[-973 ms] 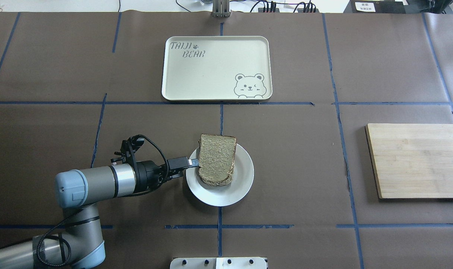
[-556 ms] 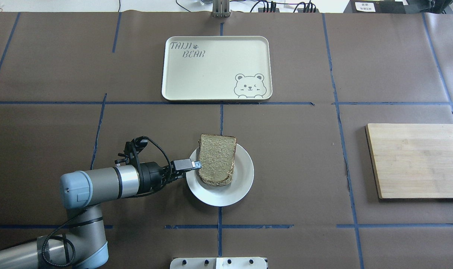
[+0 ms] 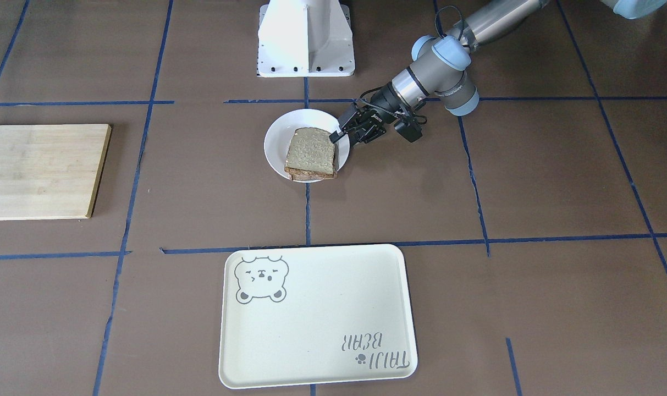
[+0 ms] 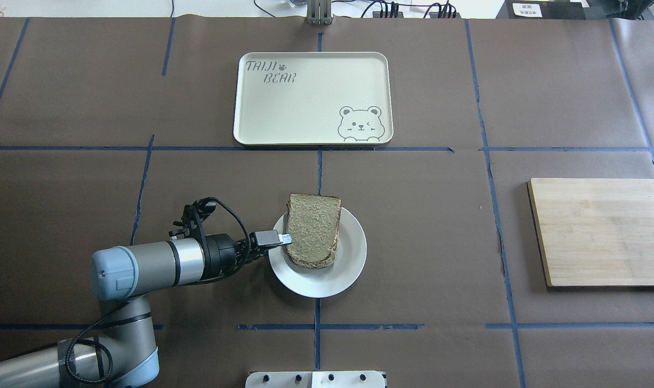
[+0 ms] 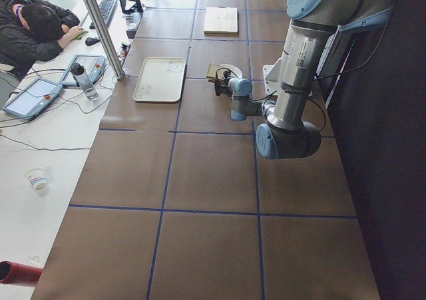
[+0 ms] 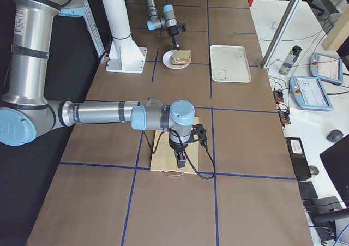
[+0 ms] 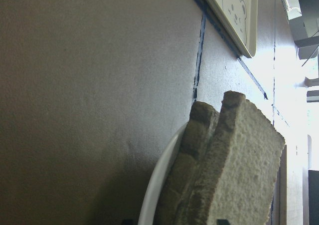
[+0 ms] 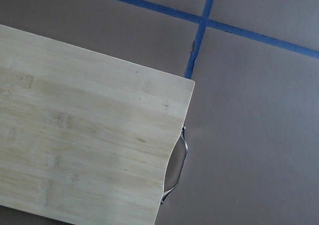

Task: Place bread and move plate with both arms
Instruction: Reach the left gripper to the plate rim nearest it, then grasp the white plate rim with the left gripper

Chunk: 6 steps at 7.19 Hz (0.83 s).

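Overhead exterior: left tool [image 4: 284, 237] at bread [image 4: 313, 231] edge, over plate [image 4: 349, 254] rim

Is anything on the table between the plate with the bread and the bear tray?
Nothing visible. Between the plate carrying the bread and the tray there is only brown table covering crossed by blue tape lines. The cutting board lies well off to one side.

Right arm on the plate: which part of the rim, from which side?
Probably the bare rim of the plate on the robot's right, approached low from that side, one finger over the lip, one under. The bread sits off-centre, covering the left part and overhanging the far rim, and the left gripper is at the left rim.
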### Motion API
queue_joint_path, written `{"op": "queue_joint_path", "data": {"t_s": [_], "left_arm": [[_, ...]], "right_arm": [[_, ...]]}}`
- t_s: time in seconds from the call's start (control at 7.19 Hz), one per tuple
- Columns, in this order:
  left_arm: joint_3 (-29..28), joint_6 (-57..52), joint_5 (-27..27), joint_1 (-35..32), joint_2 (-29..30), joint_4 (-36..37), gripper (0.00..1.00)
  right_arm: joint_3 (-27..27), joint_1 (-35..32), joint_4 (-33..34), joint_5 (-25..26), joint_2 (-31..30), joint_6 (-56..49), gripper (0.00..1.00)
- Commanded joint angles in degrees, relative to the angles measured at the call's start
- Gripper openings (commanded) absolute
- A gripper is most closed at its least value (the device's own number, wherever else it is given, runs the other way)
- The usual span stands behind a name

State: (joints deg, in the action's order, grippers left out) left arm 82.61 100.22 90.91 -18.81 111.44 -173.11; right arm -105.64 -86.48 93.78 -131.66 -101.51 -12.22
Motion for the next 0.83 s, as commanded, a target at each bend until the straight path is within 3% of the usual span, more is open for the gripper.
{"op": "queue_joint_path", "data": {"t_s": [0.0, 0.56, 0.7], "left_arm": [[-0.1, 0.0, 0.0, 0.1, -0.1, -0.6, 0.22], [-0.1, 0.1, 0.0, 0.1, 0.0, -0.6, 0.19], [0.0, 0.1, 0.0, 0.1, -0.1, -2.5, 0.12]], "right_arm": [[0.0, 0.0, 0.0, 0.0, 0.0, 0.0, 1.0], [0.1, 0.0, 0.1, 0.0, 0.0, 0.0, 1.0], [0.1, 0.0, 0.0, 0.0, 0.0, 0.0, 1.0]]}}
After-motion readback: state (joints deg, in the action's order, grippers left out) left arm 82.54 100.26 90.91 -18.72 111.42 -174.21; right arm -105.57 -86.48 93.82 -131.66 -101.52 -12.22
